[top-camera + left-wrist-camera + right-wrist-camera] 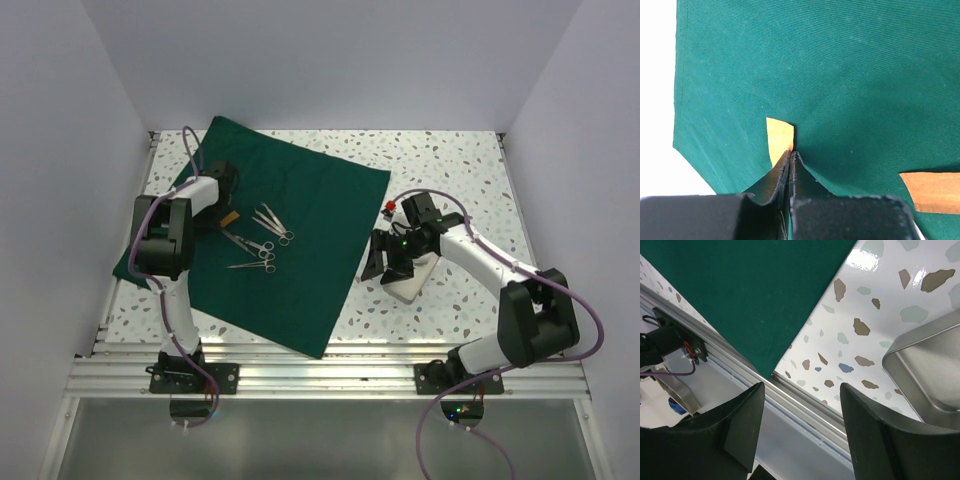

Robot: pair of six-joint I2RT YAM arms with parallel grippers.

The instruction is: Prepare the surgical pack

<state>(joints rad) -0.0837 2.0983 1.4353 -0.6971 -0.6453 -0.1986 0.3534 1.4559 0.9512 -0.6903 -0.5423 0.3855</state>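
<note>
The dark green drape lies spread flat on the left half of the table. Steel scissors and forceps lie on it near its middle. My left gripper is low over the drape's left part. In the left wrist view its jaws are pressed together, with a small orange strip running into the seam at their tips. A second orange strip lies flat on the cloth. My right gripper stands open and empty beside the steel tray. No gauze shows.
The tray sits on the speckled table right of the drape, partly under the right arm. An aluminium rail runs along the table's front edge, and the drape's front corner reaches it. White walls enclose the table on three sides.
</note>
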